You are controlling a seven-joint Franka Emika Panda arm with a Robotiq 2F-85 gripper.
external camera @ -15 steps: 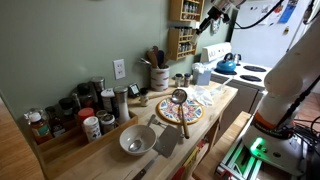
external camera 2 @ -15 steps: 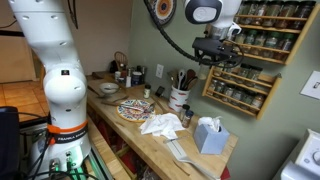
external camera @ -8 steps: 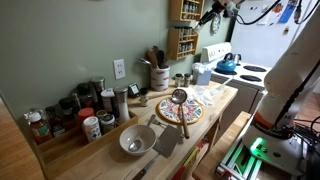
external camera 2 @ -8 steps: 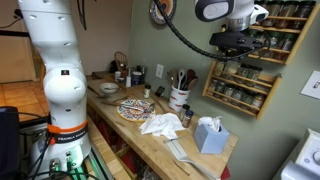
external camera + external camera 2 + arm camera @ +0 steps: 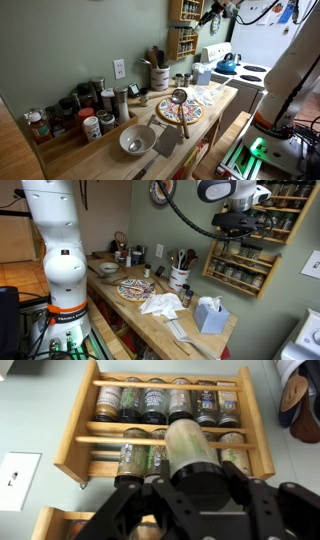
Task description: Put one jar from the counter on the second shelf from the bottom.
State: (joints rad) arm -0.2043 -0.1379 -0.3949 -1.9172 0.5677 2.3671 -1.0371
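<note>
As the arm (image 5: 52, 250) reaches high, the claw (image 5: 195, 488) clasps a jar (image 5: 192, 448).

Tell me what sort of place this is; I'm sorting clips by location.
A home kitchen, most likely: a wall-mounted spice rack, a white stove with a blue kettle, and a butcher-block counter.

Patterned plate (image 5: 178, 112) near metal bowl (image 5: 137, 140); blue kettle (image 5: 226, 64) on white stove (image 5: 256, 72); tissue box (image 5: 209, 315) beside crumpled white cloth (image 5: 160, 304).

My black gripper (image 5: 196, 498) grips a black-lidded jar (image 5: 190, 445), perhaps with green contents, before the honey-brown rack (image 5: 72, 445) on a grey-green wall (image 5: 40, 405).
</note>
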